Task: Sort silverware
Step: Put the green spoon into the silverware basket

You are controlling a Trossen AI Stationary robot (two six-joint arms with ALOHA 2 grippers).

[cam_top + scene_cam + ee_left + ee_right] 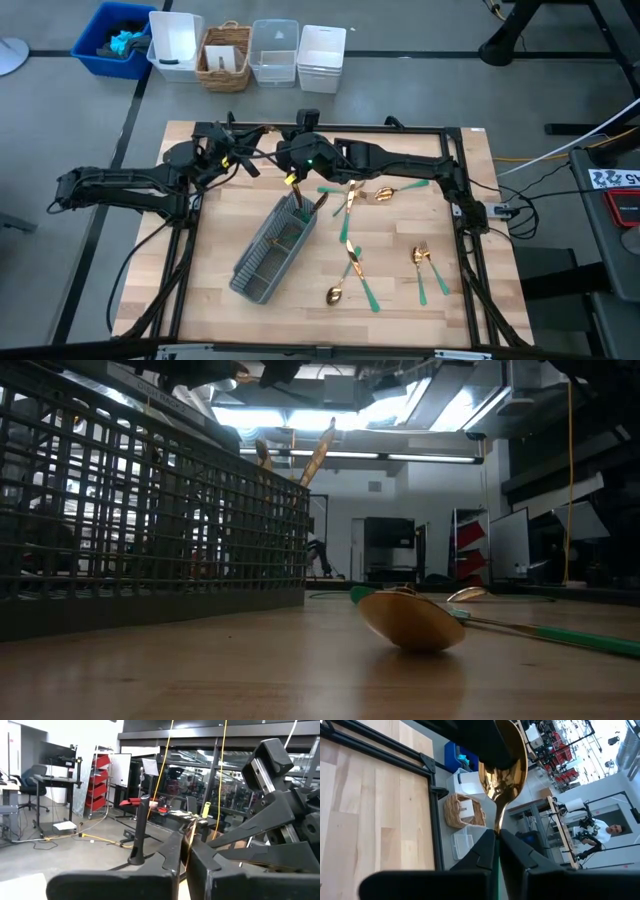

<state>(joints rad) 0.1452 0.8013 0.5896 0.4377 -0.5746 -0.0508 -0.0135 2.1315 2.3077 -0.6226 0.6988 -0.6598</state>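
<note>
We hold a gold spoon [504, 762] by its thin neck in our right gripper [497, 837], closed on it just above the far end of the grey caddy [272, 250], while our left gripper [184, 851] beside it is shut on the spoon's bowl.

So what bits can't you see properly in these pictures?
- Inside the grey mesh caddy: high view, too small to count the pieces.
- Most of the table: low view, the caddy's wall blocks the left side.
- Handle of the gold spoon in the right gripper: right wrist view, hidden between its fingers.
- Left gripper, shut: left wrist view, its fingers hide most of the spoon's bowl.
- Both grippers: high view, bunched together.
</note>
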